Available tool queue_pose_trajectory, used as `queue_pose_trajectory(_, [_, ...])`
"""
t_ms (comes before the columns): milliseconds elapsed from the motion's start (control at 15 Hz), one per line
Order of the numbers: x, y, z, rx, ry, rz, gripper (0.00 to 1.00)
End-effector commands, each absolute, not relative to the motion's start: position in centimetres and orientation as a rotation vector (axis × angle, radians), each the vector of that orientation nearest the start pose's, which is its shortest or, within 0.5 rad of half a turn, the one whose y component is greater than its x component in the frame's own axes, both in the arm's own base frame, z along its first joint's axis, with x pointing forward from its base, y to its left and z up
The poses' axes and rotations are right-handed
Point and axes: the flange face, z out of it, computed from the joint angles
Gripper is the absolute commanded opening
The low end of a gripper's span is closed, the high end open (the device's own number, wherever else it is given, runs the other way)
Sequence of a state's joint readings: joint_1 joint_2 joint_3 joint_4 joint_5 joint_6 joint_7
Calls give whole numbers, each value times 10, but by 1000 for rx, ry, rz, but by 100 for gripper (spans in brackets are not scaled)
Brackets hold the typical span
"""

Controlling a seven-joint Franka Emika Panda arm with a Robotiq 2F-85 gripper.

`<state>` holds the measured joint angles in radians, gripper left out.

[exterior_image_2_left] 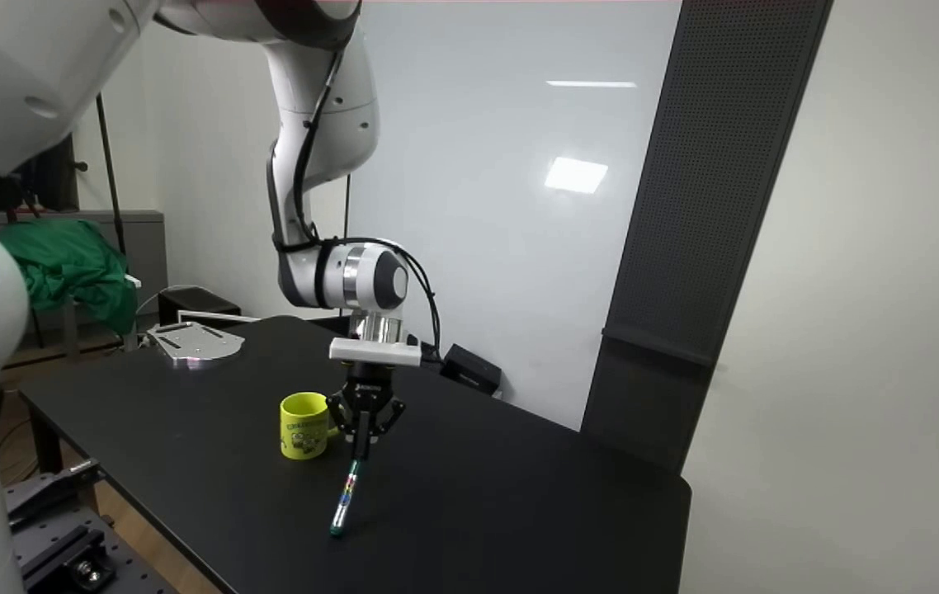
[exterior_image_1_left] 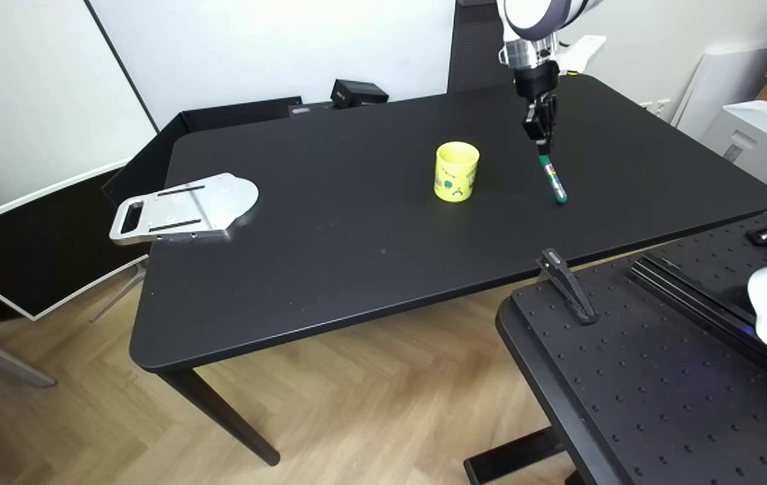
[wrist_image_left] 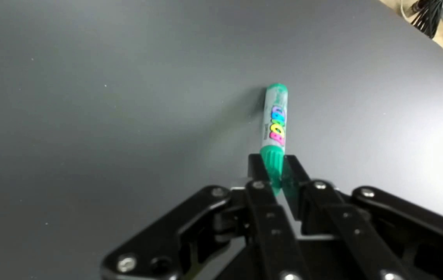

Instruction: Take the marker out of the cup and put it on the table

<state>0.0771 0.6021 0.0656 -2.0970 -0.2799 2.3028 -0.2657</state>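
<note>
The marker is a silver stick with green ends and colourful lettering. It shows in both exterior views and in the wrist view. My gripper is shut on the marker's green cap. The marker hangs tilted, its lower end close to the black table; I cannot tell whether it touches. The yellow cup stands upright on the table, apart from the marker. Its bottom inside is hidden.
A flat silver metal plate lies at the table's edge, partly overhanging. A black perforated surface with a clamp stands beside the table. A black box sits behind the table, by the white board.
</note>
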Motion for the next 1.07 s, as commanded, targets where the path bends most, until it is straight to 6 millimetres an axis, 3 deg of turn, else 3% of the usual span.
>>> queue_pose_trajectory(0, [514, 85, 75, -3083, -1013, 583, 4])
queue_pose_trajectory(333, [504, 94, 46, -3105, -1031, 522, 6])
queue_pose_trajectory(400, [503, 94, 45, -3106, -1030, 509, 41])
queue_pose_trajectory(533, [506, 94, 54, -3106, -1029, 459, 40])
queue_pose_trajectory(733, [513, 102, 88, -3107, -1039, 300, 59])
queue_pose_trajectory(1000, [516, 120, 149, -3101, -1090, 67, 85])
